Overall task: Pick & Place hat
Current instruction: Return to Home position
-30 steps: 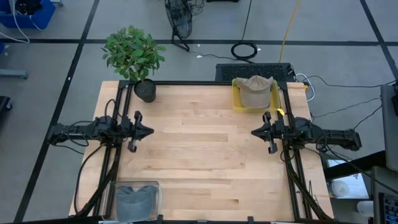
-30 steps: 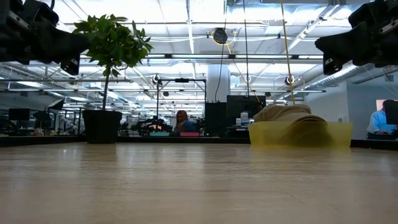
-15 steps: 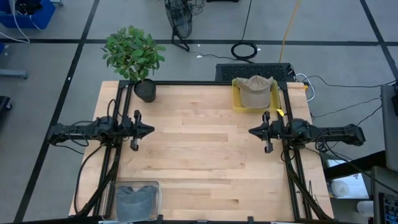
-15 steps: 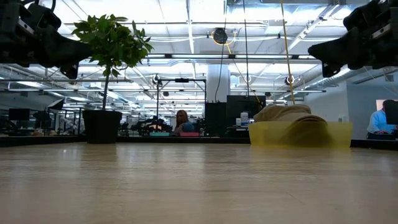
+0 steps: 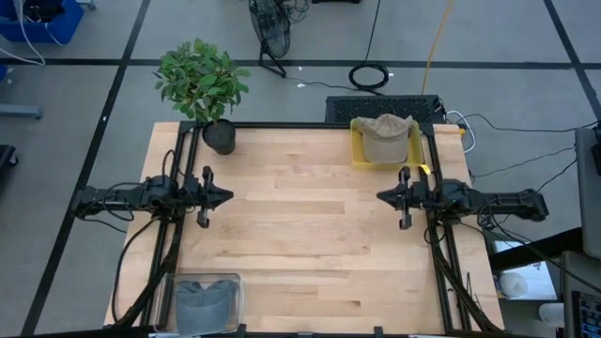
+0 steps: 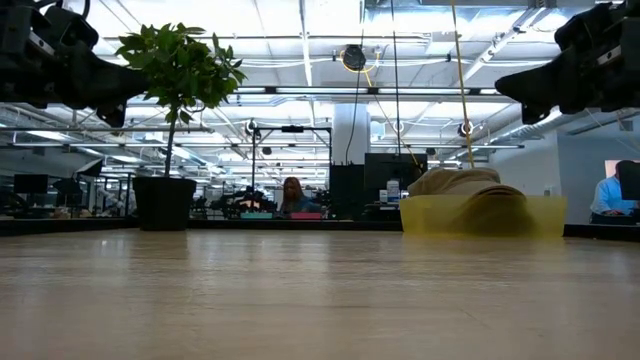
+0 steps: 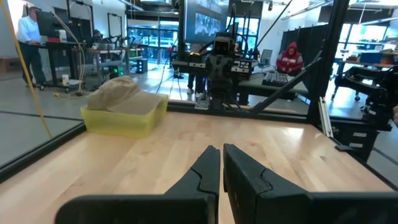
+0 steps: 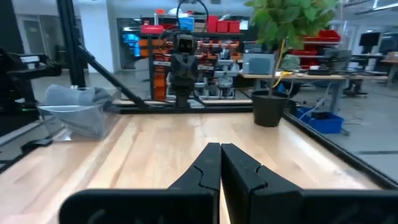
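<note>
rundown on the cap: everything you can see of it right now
The cap is tan-brown, soft fabric by the look, with a rounded, slightly crumpled crown. It lies in the yellow bin at the table's back right corner, crown up and rising above the bin's rim in the low view. Only the bin touches it; the right gripper hangs apart from it, shut and empty.

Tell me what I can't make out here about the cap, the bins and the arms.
- Brown cap: low view, the yellow bin wall hides its lower part.
- Grey item in the clear bin: high view, too small to identify.
- Left gripper and right gripper: low view, top corners cut them off; wrist views show both shut, holding nothing.
</note>
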Controlling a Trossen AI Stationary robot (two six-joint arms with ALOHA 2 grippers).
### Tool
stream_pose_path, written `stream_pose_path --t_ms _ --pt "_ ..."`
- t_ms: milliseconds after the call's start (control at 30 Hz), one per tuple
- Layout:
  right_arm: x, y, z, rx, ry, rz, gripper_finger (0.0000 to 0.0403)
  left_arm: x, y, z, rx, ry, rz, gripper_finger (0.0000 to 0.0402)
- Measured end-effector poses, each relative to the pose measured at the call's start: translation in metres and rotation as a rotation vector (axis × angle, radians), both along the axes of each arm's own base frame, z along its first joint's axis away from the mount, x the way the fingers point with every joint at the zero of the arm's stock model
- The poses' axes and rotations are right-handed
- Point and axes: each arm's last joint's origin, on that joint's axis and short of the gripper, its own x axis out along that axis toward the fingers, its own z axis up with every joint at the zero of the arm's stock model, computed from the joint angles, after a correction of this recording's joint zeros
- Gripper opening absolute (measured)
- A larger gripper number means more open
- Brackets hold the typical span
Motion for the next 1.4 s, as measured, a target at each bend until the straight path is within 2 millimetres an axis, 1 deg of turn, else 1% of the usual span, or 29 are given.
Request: stream_pose_path --t_ms 133,467,800,1000,1267,1400 --pt "-0.0043 -0.0001 0.0009 -0.007 -0.021 -0.002 0.0000 0.0000 0.0000 -0.0001 -0.015 0.000 -0.001 0.0024" --pt "-0.0039 0.0001 -0.0020 -0.008 0.010 0.003 0.0000 0.0000 0.0000 -0.0006 -0.009 0.007 -0.001 0.0024" --pt "-0.0038 0.0000 -0.0022 -0.015 0.013 0.002 0.0000 0.0001 -0.0001 -0.0021 0.050 0.031 0.000 0.0024" --pt "-0.0038 0.0000 -0.0022 -0.015 0.013 0.002 0.0000 0.0001 -0.0001 -0.0024 0.139 0.039 0.004 0.0024" --pt "-0.0038 0.0000 -0.0023 -0.015 0.014 0.002 0.0000 0.0001 0.0000 -0.0026 0.140 0.041 0.004 0.0024" --pt "-0.0038 0.0000 -0.0023 0.022 0.011 0.004 0.0000 0.0001 0.0000 -0.0027 0.138 0.041 0.004 0.0024"
